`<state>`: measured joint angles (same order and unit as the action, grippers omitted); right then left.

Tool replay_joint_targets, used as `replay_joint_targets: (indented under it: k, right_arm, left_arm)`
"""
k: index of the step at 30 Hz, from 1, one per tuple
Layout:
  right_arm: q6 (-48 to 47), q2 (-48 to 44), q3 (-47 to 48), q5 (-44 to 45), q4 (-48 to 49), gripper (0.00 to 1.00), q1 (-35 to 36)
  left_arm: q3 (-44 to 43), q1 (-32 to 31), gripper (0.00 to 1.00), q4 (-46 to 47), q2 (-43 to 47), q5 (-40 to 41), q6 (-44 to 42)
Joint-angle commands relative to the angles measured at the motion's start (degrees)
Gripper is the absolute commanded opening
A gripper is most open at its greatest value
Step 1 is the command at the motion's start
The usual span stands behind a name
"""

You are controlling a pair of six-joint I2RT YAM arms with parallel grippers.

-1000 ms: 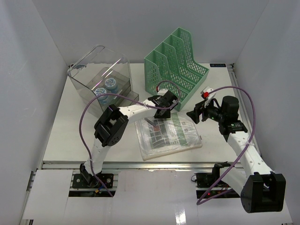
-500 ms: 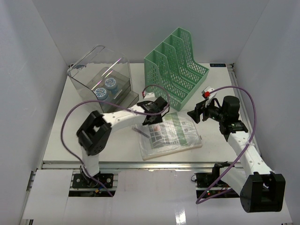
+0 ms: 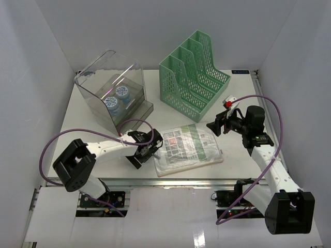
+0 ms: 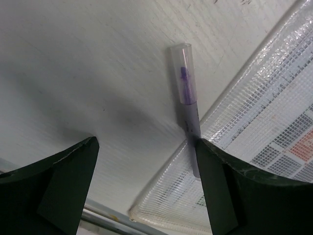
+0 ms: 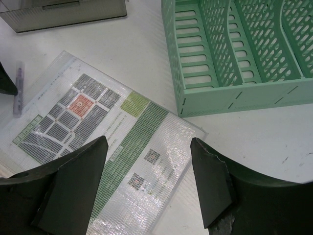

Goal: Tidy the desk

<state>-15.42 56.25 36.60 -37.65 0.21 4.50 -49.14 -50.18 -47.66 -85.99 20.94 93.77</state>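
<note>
The white desk (image 3: 72, 124) fills the floor of the white-walled enclosure, with a metal rail along its near edge and both arm bases bolted just below that rail. Everything else stands or lies on it.

At the far middle stands a green mesh file rack (image 3: 194, 77) with 4 slots, set at an angle to the desk's edges. To its left, at the far left of the desk, stands a clear plastic box (image 3: 111, 85) with a curved lid.

A clear mesh document pouch (image 3: 189, 150) lies flat near the front edge, at the middle, with a printed sheet of green, grey and red blocks inside. It is close to the rack and a little way from the box.

The left arm reaches low across the front of the desk. The left fingers (image 3: 146, 152) sit just beside the pouch's left edge, spread wide and grasping nothing. The right fingers (image 3: 214, 126) hang above the desk near the pouch's far right corner, also spread apart and empty.

A purple highlighter (image 4: 188, 98) with a clear cap lies on the desk between the left fingers, close to one of them. Its lower end rests against the pouch's edge.

2 round blue-topped items (image 3: 116, 98) sit side by side inside the clear box.
</note>
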Motion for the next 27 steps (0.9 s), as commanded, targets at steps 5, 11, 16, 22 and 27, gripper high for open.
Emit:
replay_joint_targets:
  k: [5, 11, 16, 22, 27]
  right_arm:
    - [0.13, -0.79, -0.39, -1.15, 2.10, 0.75, -1.07]
    - [0.13, -0.70, -0.24, -1.64, 1.99, 0.75, -1.07]
    - [0.00, -0.66, -0.26, -1.64, 1.95, 0.75, -1.07]
    - [-0.05, -0.79, -0.21, -1.73, 1.99, 0.75, -1.33]
    - [0.04, -0.79, -0.21, -1.90, 1.99, 0.75, -1.51]
  left_arm:
    - [-1.49, 2.14, 0.91, 6.06, -2.32, -1.85, 3.56]
    - [0.89, 3.14, 0.88, 7.95, -2.27, -2.92, 4.10]
    - [-0.76, 4.52, 0.78, 9.58, -4.68, -3.35, 0.65]
    - [-1.68, 4.92, 0.44, 10.07, -6.77, -3.75, -2.88]
    - [1.23, 4.92, 0.20, 10.80, -5.03, -4.28, -3.37]
